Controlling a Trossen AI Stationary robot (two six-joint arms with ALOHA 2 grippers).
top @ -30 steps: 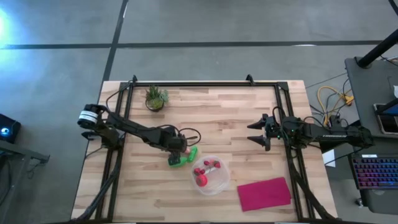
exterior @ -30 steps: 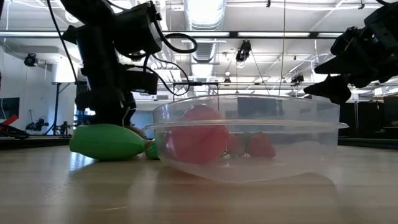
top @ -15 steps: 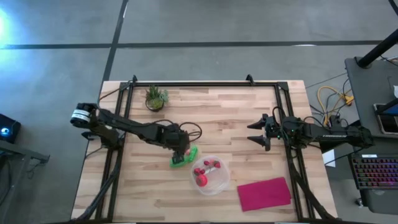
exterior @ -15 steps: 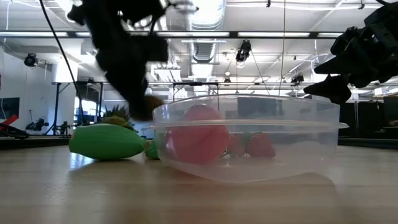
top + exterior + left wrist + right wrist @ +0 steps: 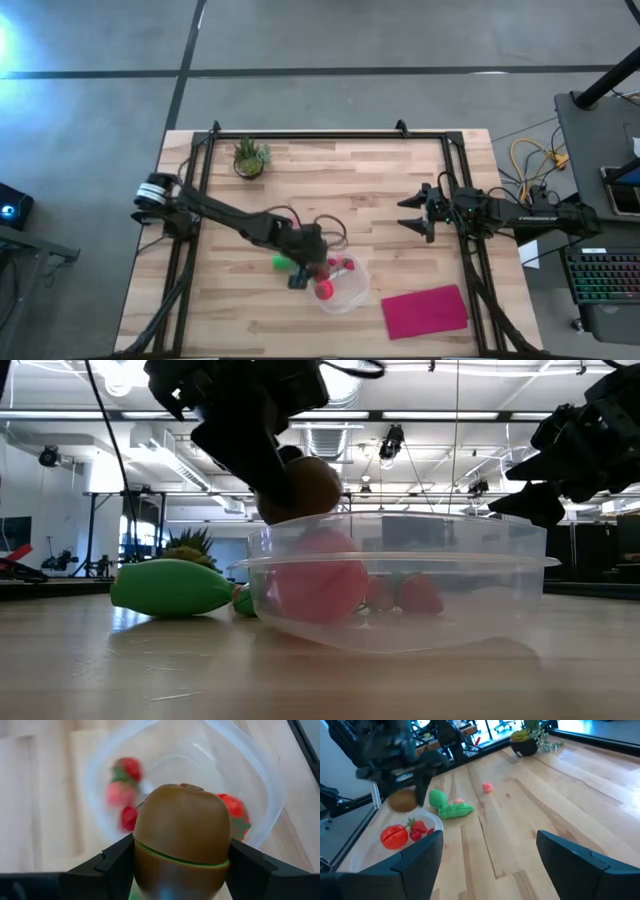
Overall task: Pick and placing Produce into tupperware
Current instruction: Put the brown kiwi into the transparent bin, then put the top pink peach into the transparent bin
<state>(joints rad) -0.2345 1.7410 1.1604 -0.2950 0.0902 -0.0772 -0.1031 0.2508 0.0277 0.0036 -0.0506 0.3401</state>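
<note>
1. Left gripper (image 5: 181, 870) pinches the brown oval (image 5: 182, 837) above the tupperware (image 5: 340, 285) rim.
2. A green piece (image 5: 172, 588) lies just beside the tupperware.
3. Right gripper (image 5: 408, 212), fingers spread, hovers well apart from it over bare wood.

No legible text or labels anywhere.

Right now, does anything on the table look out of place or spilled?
One small pink piece lies alone on the bare wood, apart from the other produce. The green pieces lie beside the tupperware, not in it. Nothing spilled.
</note>
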